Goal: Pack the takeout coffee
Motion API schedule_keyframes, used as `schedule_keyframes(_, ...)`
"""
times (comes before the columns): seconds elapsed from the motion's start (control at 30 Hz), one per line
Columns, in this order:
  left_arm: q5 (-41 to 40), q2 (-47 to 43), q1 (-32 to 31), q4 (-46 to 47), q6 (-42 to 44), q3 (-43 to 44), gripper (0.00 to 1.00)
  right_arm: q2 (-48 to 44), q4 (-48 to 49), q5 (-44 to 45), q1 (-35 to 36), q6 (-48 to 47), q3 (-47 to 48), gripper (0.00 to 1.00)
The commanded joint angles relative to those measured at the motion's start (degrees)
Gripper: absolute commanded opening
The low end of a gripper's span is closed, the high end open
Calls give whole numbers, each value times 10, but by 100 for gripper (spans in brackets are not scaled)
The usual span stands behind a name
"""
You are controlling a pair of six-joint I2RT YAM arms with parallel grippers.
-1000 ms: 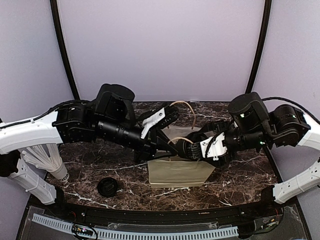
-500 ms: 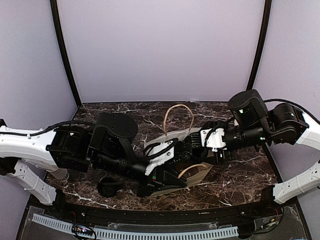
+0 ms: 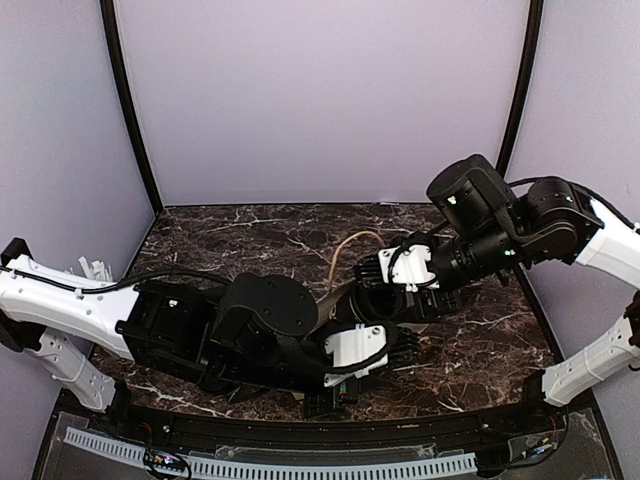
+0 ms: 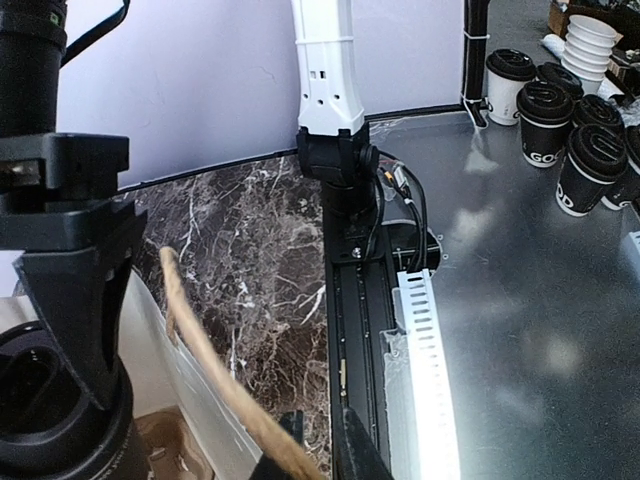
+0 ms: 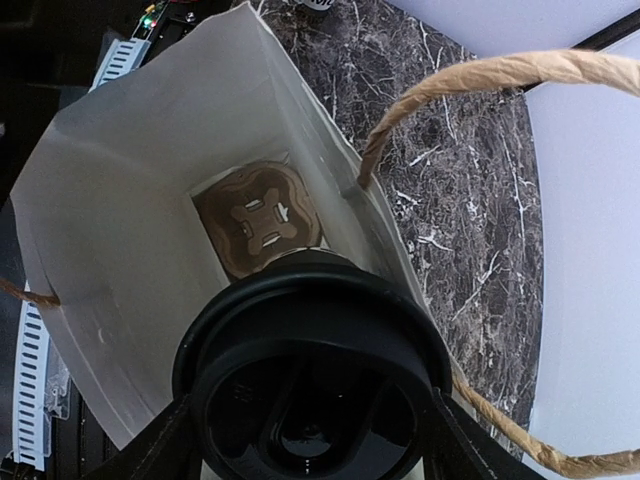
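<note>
The left arm point(image 3: 260, 320) has swung low toward the near edge of the counter point(image 3: 250, 240) in the last second, while the right arm point(image 3: 500, 220) has stayed in place over the paper bag point(image 5: 120, 230) – the drop now looks to be lined up. The bag stands open directly beneath the right fingers point(image 5: 165, 440), which are clamped on either side of the takeout coffee point(image 5: 310, 350). It hangs lid-up over the bag's mouth, not yet inside. A twisted paper handle point(image 5: 470, 80) arcs just beside those fingers, and a brown cardboard insert point(image 5: 258, 222) lies far below them on the bag floor. From above, the arms hide nearly all of the bag. The cup's wall and print are hidden under its lid. The left fingers point(image 4: 352, 455) are cut off at the frame's edge near the other handle – whether they are gripping anything cannot be told.
</note>
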Motion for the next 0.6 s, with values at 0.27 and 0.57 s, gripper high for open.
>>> schedule_keyframes(0.27,-59,-35,-21,3,37,7,18,7,-16,30,6,-36,-31,14)
schedule_keyframes(0.57,-66,-37,-38,-11,60,16,31,32,9,52,22,-71,-39,12)
